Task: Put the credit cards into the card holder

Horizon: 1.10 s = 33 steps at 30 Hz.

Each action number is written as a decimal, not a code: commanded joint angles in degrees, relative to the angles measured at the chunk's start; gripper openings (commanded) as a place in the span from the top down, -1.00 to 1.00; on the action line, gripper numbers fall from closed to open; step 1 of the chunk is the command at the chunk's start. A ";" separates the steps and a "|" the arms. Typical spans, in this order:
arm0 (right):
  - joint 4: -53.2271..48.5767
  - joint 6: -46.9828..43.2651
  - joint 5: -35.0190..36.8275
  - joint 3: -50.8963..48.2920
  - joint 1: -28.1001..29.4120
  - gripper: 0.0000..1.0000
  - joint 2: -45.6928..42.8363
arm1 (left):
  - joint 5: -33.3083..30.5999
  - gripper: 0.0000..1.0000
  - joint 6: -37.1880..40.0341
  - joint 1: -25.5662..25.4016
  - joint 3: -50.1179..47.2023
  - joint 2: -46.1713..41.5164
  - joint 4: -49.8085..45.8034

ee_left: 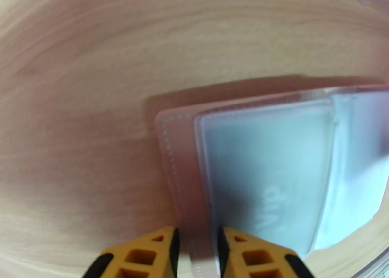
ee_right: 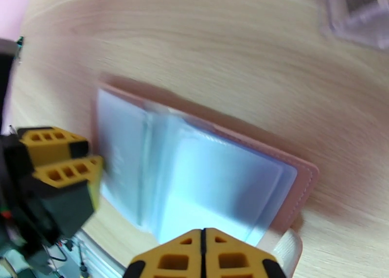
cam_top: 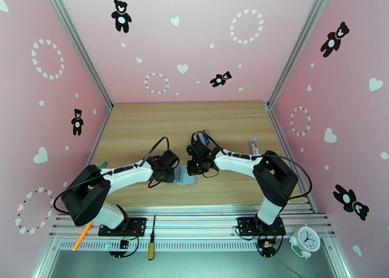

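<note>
**Holder lying open, right arm closest to the rack**

The card holder lies open on the table between my two arms, with its long side running left to right. My left gripper is open at its left cover edge. My right gripper hovers at its right end, fingers pressed together. The clear rack sits further right, so I judge the right arm nearer.
</note>
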 commanded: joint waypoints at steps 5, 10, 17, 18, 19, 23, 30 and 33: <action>-2.58 -0.19 3.44 -3.67 -1.17 0.91 -2.77 | -1.78 0.39 2.45 1.98 0.84 3.43 -1.25; -2.47 -0.71 3.04 -4.78 -3.02 0.91 -3.84 | -0.46 0.40 2.28 1.98 0.49 1.91 -1.65; -4.21 -1.89 1.97 -1.37 -3.21 0.70 -6.03 | -1.35 0.26 3.28 2.08 4.28 -0.79 -4.83; -4.81 -2.10 1.96 -0.61 -3.25 0.65 -6.34 | -1.45 0.25 3.57 2.07 5.24 -0.88 -5.40; -5.39 -2.27 2.01 0.20 -3.29 0.61 -6.71 | -1.49 0.24 3.84 2.17 6.30 -0.99 -5.92; -7.22 -3.14 2.57 2.74 -3.68 0.47 -8.15 | -1.92 0.18 5.15 2.50 10.24 -0.97 -7.63; -10.60 -6.31 2.83 7.28 -8.21 0.33 -9.38 | 0.04 0.07 7.37 5.50 16.99 1.76 -6.33; -12.22 -9.00 3.01 9.61 -11.32 0.30 -9.11 | 3.01 0.00 7.39 7.47 19.53 4.10 -3.55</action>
